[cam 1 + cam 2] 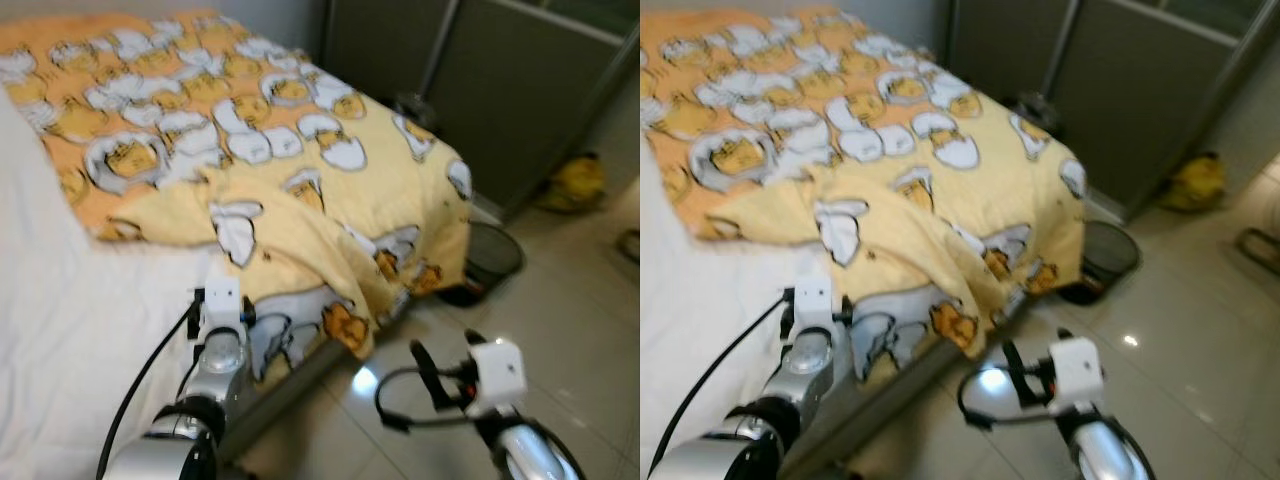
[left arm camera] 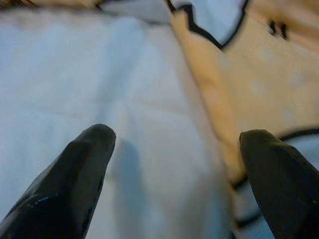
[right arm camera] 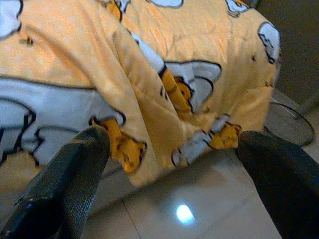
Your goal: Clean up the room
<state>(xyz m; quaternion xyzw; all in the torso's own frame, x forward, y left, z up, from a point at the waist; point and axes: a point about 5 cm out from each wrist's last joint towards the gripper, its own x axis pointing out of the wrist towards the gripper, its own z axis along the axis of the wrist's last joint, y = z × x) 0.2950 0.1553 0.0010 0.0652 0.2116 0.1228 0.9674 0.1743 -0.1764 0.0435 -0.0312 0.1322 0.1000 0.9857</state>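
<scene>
Left gripper [image 2: 174, 164] sits with its fingers well apart, over the white sheet [image 1: 60, 330] at the bed's near side. Just beyond the fingertips, toward the foot of the bed, lies the folded-back edge of the yellow duck-print quilt [image 1: 300, 190]; one finger [image 2: 279, 184] is already over that edge, the other over bare sheet. The quilt's rumpled edge runs from the left side of the bed diagonally toward the near foot corner, where it spills over the edge of the mattress and hangs toward the tiled floor [image 1: 560, 310].

Right gripper [image 3: 174, 184] is spread too, holding nothing, high over the floor off the bed's near corner, aimed at the hanging quilt flap, which is near but not touching.

Judgement: the left arm is the nearer to the quilt edge lying on the bed; the right is the better placed for the hanging corner. Straightening the quilt appears to be the step in hand.

A dark mesh bin [image 1: 490, 255] stands on the floor just past the foot corner of the bed; a yellow bag [image 1: 575, 180] lies farther off by the wardrobe doors [image 1: 500, 80].
</scene>
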